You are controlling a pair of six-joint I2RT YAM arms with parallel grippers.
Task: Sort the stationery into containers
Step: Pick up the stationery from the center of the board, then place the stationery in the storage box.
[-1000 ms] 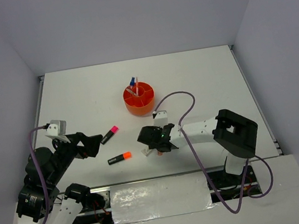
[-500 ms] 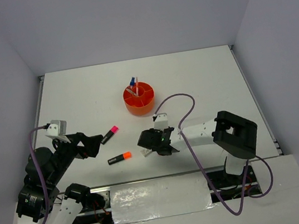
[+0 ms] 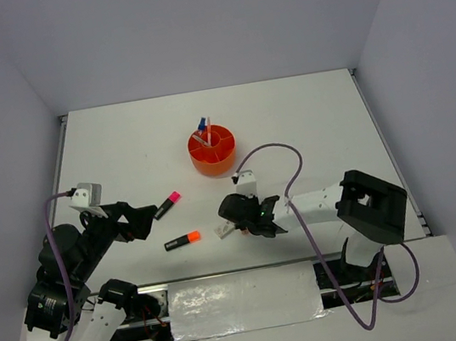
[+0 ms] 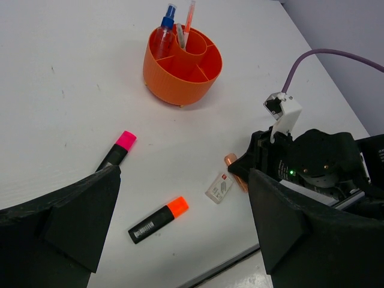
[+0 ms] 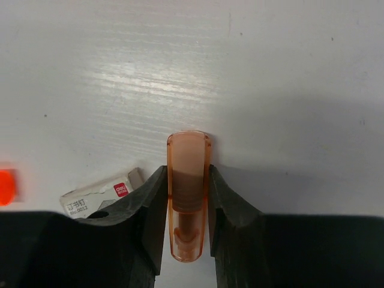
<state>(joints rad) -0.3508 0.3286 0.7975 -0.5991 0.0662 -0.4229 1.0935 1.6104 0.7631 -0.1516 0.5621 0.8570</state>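
Right gripper [image 5: 188, 180]: mine, low over the table [image 3: 315, 123], near its front edge; the fingers are closed in on the salmon eraser.
Salmon eraser [image 5: 189, 198]: pinched between my right fingers, one pad against each long side. Its rounded end pokes out past my fingertips. I cannot tell whether it rests on the table or sits just off it.
White eraser [image 5: 102, 193]: lies flat just beside my right fingers, red print on its label; one corner is hidden behind a finger.
Left gripper [image 4: 183, 174]: mine, above the left part of the table, fingers spread wide with nothing between them.
Pink highlighter [image 4: 116, 151]: flat on the table close ahead of my left fingers, its cap pointing away from me.
Orange highlighter [image 4: 158, 219]: flat on the table between my two grippers, near the front edge, apart from the pink one and from the white eraser.
Tub [image 4: 182, 66]: upright farther back, about mid-table, well apart from both my grippers.
Marker [image 4: 163, 30]: blue-capped, stands tilted in the tub's far side.
Pen [image 4: 189, 18]: thin, orange-red, stands beside the marker; I cannot tell which compartment holds it.
Cable [image 3: 281, 150]: purple, arches up from my right wrist.
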